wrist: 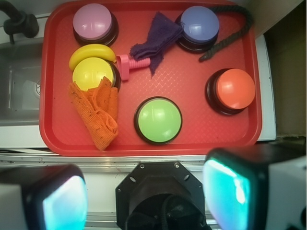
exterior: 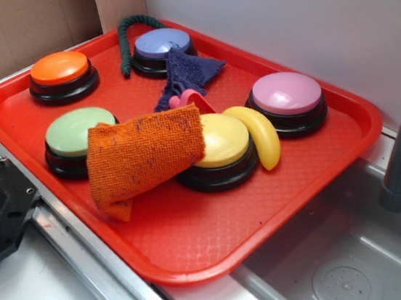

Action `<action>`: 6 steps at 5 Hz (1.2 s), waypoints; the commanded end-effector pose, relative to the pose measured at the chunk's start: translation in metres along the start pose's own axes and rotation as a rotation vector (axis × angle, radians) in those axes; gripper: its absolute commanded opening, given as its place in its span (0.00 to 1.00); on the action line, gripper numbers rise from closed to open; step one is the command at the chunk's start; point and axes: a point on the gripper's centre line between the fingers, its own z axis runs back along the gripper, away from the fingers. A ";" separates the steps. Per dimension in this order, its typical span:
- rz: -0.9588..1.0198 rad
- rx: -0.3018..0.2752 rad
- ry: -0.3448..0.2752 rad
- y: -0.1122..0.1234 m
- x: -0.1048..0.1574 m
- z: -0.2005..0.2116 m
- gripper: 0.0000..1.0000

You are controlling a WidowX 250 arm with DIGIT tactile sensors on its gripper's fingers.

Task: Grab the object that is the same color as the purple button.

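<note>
The tool [wrist: 146,194] hangs above the near edge of the red tray [wrist: 192,139], its fingers [wrist: 230,189] spread apart and gripping nothing. Far across the tray, the dark purple cloth [wrist: 156,40] lies crumpled, touching the purple button [wrist: 199,25] and lying against a pink screw [wrist: 132,66].

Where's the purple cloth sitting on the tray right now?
In the wrist view the purple cloth lies near the tray's far edge, touching the purple button, with one edge against the pink bolt-like toy.
</note>
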 end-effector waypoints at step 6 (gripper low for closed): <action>0.612 -0.021 -0.167 0.043 0.108 -0.124 1.00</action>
